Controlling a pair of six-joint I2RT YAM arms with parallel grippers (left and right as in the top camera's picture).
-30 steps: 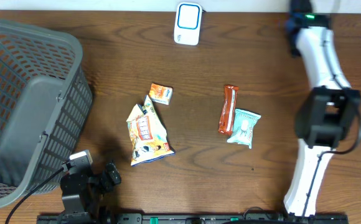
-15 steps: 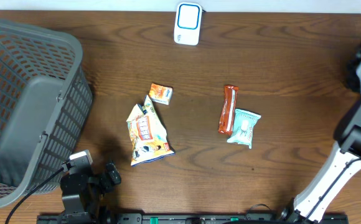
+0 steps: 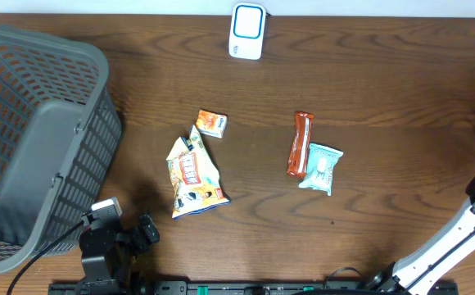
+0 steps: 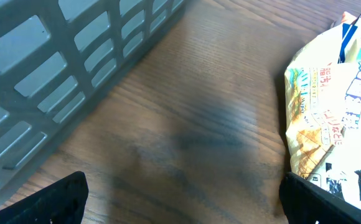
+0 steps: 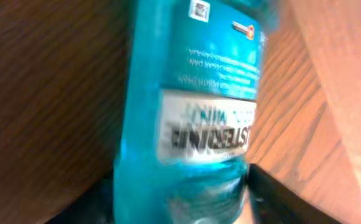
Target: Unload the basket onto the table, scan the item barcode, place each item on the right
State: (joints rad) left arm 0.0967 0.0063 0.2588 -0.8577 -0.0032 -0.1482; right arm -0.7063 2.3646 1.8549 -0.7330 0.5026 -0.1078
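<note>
Right wrist view first: a teal Listerine mouthwash bottle [image 5: 190, 93] fills the frame, its label upside down and smeared by blur. It sits between the dark fingers [image 5: 274, 199] of the right gripper [image 5: 180, 208], over the wooden table [image 5: 43, 93]. The fingers run close along both sides of the bottle, but whether they're pinching it or just flanking it, I can't tell. From overhead the bottle is out of shot, and only the right arm's white link [image 3: 454, 238] shows at the lower right edge. The white, blue-rimmed scanner [image 3: 246, 30] lies at the far edge, mid-table. The left gripper [image 4: 183, 205] hovers low, spread wide with nothing between, with the grey basket [image 4: 56, 68] to one side and the snack bag [image 4: 330, 106] to the other. Mid-table there's a small orange packet [image 3: 212, 123], and a red-brown bar [image 3: 300, 144] touching a mint-green packet [image 3: 321, 168].
</note>
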